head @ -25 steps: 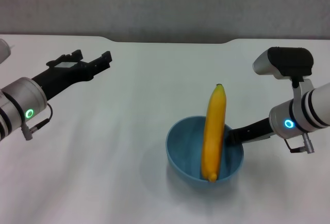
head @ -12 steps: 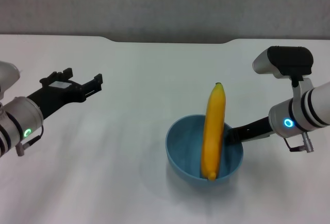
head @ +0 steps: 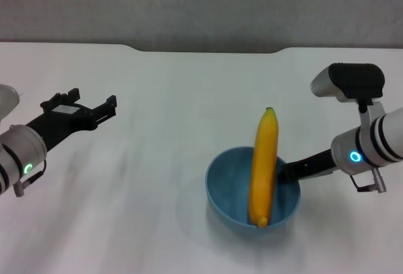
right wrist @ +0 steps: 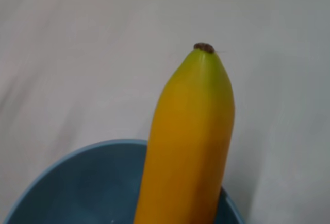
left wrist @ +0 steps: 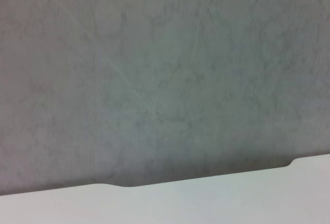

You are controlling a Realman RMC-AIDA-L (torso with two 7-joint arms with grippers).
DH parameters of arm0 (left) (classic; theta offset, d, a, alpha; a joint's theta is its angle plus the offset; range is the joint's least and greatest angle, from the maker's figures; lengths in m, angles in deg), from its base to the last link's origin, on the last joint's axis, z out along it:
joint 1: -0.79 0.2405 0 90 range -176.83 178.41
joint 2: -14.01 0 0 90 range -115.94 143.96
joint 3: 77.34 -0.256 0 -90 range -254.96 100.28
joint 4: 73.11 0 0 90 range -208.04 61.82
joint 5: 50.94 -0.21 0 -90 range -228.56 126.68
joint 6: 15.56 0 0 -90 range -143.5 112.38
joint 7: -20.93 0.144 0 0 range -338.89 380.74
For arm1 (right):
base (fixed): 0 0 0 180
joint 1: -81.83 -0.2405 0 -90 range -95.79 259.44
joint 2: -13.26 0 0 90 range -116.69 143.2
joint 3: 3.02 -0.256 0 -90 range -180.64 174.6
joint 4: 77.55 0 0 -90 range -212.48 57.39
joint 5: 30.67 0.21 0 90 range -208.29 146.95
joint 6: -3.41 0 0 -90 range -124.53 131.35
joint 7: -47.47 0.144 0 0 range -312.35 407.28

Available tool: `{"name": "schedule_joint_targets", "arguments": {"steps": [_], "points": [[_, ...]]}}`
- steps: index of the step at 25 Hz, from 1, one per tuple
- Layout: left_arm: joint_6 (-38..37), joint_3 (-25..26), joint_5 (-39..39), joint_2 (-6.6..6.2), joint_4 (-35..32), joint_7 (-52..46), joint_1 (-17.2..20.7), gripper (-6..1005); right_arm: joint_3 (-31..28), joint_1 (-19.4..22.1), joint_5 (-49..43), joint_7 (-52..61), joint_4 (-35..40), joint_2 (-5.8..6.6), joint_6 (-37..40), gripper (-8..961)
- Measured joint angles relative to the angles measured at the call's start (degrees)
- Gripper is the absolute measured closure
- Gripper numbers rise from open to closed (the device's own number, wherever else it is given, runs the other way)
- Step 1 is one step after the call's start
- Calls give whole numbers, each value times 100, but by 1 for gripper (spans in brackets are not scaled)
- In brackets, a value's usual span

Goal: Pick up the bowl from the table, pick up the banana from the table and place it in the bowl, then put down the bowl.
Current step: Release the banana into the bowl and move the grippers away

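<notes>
The light-blue bowl (head: 227, 189) is at the front right of the white table (head: 170, 104), with a shadow beneath it. The yellow banana (head: 263, 167) lies in the bowl, its dark stem tip sticking out over the far rim. My right gripper (head: 287, 172) is shut on the bowl's right rim. The right wrist view shows the banana (right wrist: 191, 141) rising out of the bowl (right wrist: 77, 183) close up. My left gripper (head: 93, 99) is open and empty, over the table's left side, far from the bowl.
The table's far edge has a shallow notch (head: 208, 50) against a grey wall. The left wrist view shows only that wall and the table's far edge (left wrist: 206, 198).
My left arm has drawn back to the left and toward me, gripper open. The bowl with the banana has shifted slightly right and down in my right gripper.
</notes>
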Motion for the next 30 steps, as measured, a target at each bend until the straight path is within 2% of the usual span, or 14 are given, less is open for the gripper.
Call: {"name": "schedule_joint_targets", "arguments": {"steps": [17, 23, 30], "points": [[31, 69, 338, -20, -124, 50, 27, 106, 17, 117, -17, -217, 22, -13, 196, 887], [32, 75, 384, -21, -216, 76, -2, 106, 25, 132, 27, -383, 81, -35, 261, 653], [32, 54, 392, -22, -223, 83, -6, 106, 100, 208, 47, -507, 187, -55, 433, 498]]}}
